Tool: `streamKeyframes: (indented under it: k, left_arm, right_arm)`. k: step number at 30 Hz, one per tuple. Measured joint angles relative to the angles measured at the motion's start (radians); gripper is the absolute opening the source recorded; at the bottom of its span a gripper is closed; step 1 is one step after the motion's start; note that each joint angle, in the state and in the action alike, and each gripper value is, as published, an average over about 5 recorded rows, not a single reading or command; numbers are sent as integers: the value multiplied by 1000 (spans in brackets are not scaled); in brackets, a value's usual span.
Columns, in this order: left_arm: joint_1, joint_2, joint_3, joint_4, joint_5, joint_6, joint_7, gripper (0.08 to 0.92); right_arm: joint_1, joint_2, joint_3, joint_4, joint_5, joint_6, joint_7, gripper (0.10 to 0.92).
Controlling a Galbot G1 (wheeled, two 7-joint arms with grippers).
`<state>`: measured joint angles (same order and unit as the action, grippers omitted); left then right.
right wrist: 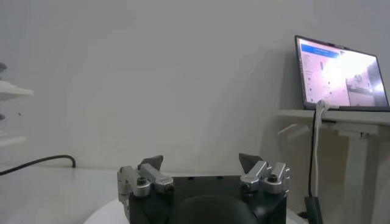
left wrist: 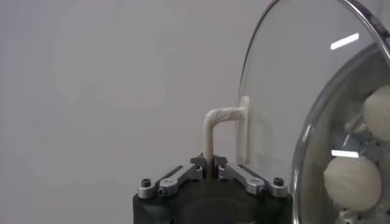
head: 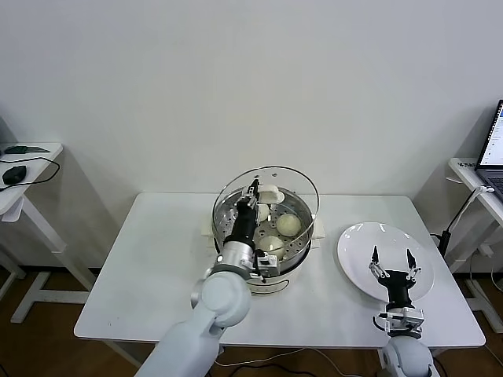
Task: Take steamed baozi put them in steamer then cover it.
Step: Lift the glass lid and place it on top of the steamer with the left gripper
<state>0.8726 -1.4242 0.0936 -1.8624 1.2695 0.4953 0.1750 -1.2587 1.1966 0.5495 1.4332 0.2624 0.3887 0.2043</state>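
Left tool clamped on cover handle, tilted above steamer; could slip. Right tool open, lower right.

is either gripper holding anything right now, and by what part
The left gripper holds the glass cover by its white handle, over the steamer. The right gripper is open over the plate, holding nothing.
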Motion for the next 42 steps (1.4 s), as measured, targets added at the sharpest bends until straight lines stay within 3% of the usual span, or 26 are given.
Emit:
streamKeyframes:
  k: [16,42]
  left_arm:
    - [-22,-34,18,118,133,-15,45,191]
    - [-12,-52,19,168,224,-19,84,191]
  right_arm:
    - [9,-4,0,9,37,-12,-10,823]
    - [17,-10,0,6,44,-12,-12,823]
